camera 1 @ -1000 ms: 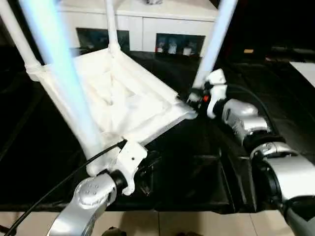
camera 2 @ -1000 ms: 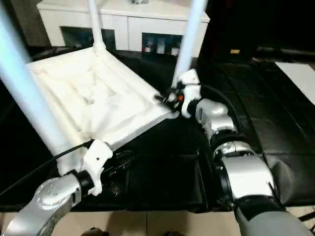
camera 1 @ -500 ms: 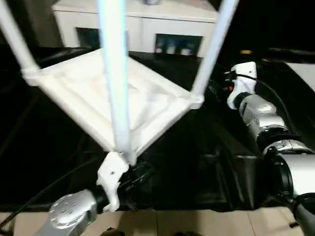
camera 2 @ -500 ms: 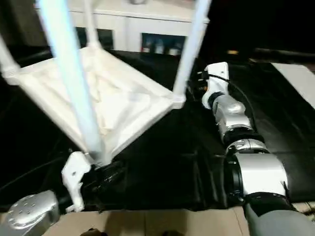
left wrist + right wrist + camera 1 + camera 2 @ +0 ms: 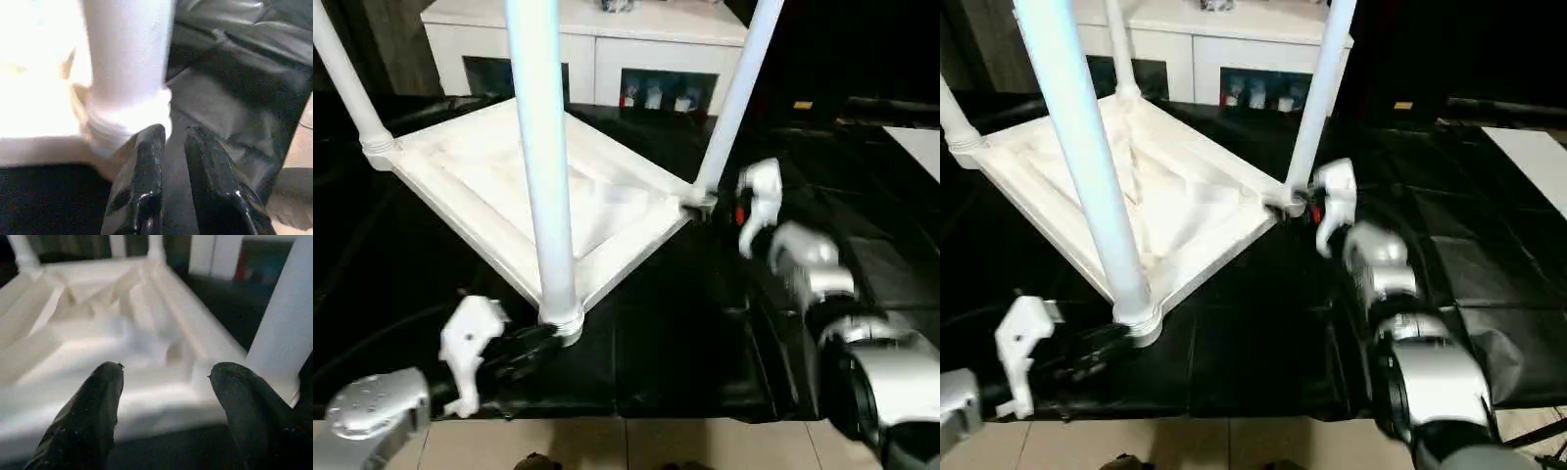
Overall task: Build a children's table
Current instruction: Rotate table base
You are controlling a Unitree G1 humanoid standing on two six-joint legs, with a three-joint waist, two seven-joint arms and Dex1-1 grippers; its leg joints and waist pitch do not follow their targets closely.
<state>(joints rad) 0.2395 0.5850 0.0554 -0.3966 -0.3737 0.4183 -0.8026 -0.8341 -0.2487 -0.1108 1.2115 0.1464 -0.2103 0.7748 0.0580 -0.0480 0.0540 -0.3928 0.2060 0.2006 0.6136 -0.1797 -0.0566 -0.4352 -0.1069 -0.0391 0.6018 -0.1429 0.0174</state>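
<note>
Four legs already stand up from the corner sockets of the upturned tabletop (image 5: 558, 196), which lies ribbed side up on the black counter (image 5: 705, 343); the build looks nearly finished, with only turning it upright left, I'd say. By the near leg (image 5: 540, 166), the left pincer (image 5: 171, 139) sits almost closed, gripping nothing, one tip touching the leg's base collar. At the right corner, the right pincer (image 5: 166, 372) gapes wide, empty, just beside the tabletop's edge.
</note>
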